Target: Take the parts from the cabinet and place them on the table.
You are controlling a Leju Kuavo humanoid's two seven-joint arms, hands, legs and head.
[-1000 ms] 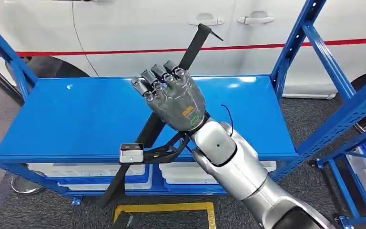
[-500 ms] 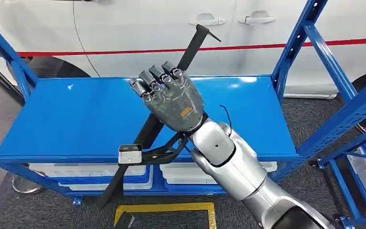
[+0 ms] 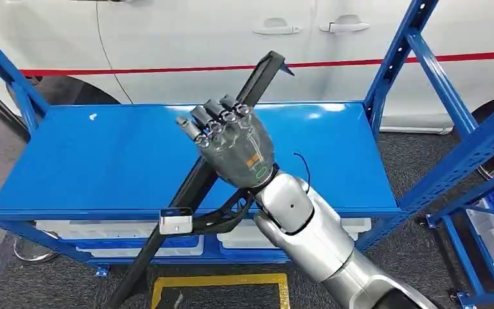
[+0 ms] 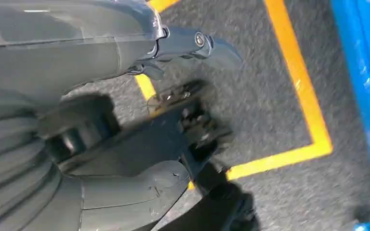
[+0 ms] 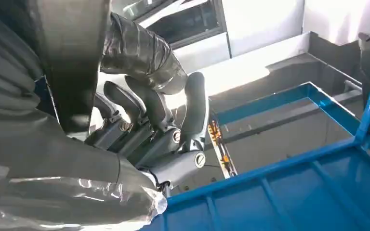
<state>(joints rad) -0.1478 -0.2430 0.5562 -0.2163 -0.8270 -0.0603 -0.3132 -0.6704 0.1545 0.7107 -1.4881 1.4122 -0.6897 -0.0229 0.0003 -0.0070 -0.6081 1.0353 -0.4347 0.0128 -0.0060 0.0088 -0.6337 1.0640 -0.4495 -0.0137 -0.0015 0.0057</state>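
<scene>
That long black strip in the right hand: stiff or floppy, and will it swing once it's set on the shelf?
The long black strip looks stiff: it stays straight along its length though the right hand grips it only near the middle. It is probably light for its size, since one hand carries it tilted. Being long, it may pivot or overhang the blue shelf when released.

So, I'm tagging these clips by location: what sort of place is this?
Probably a car workshop or an auto-parts storage area. A white car stands right behind the blue steel shelving, the floor carries yellow marking tape, and the right hand grips a long black part.
</scene>
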